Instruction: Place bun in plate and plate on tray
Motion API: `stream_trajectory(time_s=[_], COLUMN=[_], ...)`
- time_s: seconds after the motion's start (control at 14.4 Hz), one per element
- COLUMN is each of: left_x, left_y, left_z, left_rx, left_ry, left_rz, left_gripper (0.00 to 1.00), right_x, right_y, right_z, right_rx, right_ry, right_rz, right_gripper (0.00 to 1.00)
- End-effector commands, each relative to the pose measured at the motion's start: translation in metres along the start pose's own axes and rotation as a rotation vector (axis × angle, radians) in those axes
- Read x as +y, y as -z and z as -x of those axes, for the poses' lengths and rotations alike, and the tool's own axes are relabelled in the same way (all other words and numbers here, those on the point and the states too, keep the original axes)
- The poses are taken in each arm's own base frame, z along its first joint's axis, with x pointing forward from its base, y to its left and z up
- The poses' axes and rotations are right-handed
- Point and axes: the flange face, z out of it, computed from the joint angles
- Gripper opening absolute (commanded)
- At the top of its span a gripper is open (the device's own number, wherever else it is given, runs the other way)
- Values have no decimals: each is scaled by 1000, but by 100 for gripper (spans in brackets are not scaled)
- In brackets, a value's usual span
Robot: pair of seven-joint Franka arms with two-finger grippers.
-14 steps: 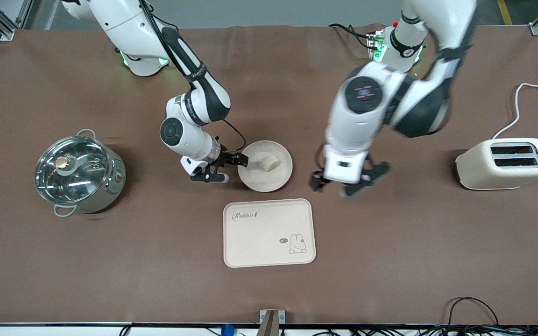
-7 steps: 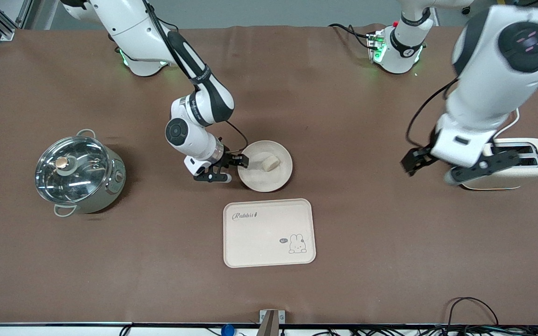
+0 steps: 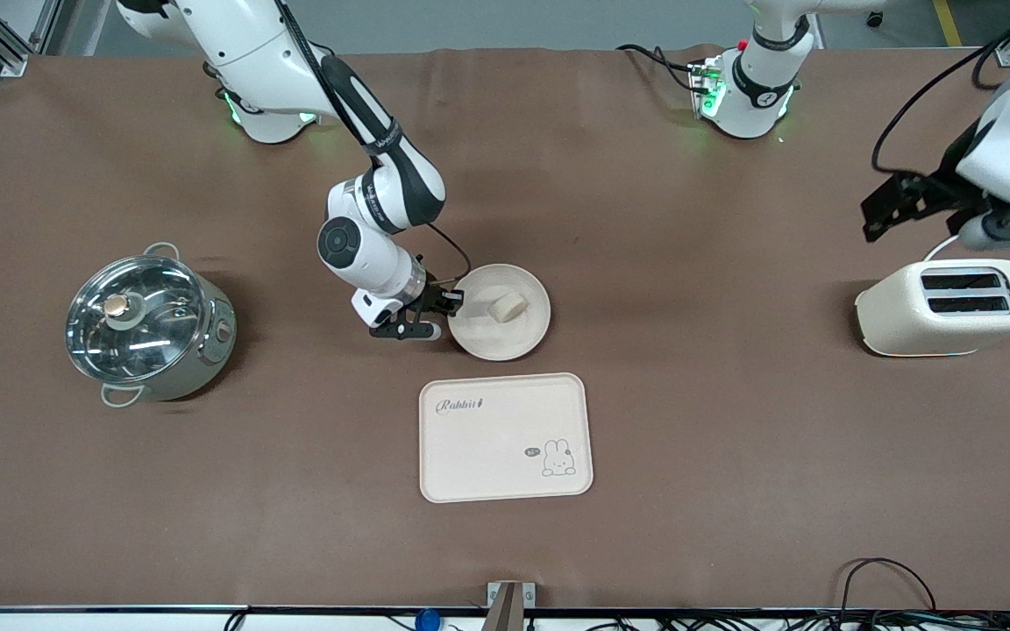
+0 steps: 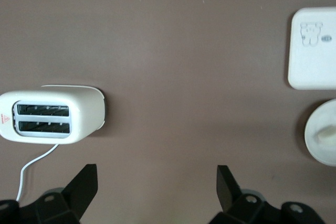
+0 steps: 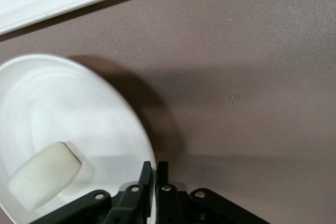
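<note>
You have the bun (image 3: 508, 306) lying in the plate (image 3: 499, 337), which sits near the middle of the tabletop (image 3: 733, 438). The tray (image 3: 505, 436) lies just nearer the front camera than the plate, apart from it. The pot (image 3: 147, 325) stands toward the right arm's end, the toaster (image 3: 948, 308) toward the left arm's end (both well apart from the tray). The right gripper (image 3: 444, 314) pinches the plate's rim on the pot's side; the left gripper (image 3: 930, 210) hangs spread above the toaster's end.

A: Light?
B: Even and bright from overhead; the pot (image 3: 147, 326) lid shows glare, and green glows mark the arm bases.
A: Shadows?
B: Soft ones beside the plate (image 5: 113, 124) and toaster (image 3: 949, 308); all views are sharp.
</note>
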Motion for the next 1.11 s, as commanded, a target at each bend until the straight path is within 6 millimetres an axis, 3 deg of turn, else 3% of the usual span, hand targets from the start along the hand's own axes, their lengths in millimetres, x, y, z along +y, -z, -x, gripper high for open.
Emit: stream_trajectory(time_s=[0.0,0.35,0.69,0.9,1.04], left_x=[-26,-23,-20,-21,-22], left_y=[6,11,16,16,16], left_z=[35,39,43,44,45], left_rx=[-12,-22,-19,-24,-29], left_ry=[-54,-64,-73,-69,-66], left_rz=[21,18,18,18,17], left_gripper=[100,100,100,100,100], right_x=[3,-13,-36,-44,-53], right_y=[-1,27,62,35,31], right_z=[0,3,-28,-55,-76], right_rx=[2,-6,36,36,56], right_ry=[-20,-24,-122,-182,-189], right_rz=[-7,-48,-181,-227,-258], right_gripper=[1,0,0,0,1])
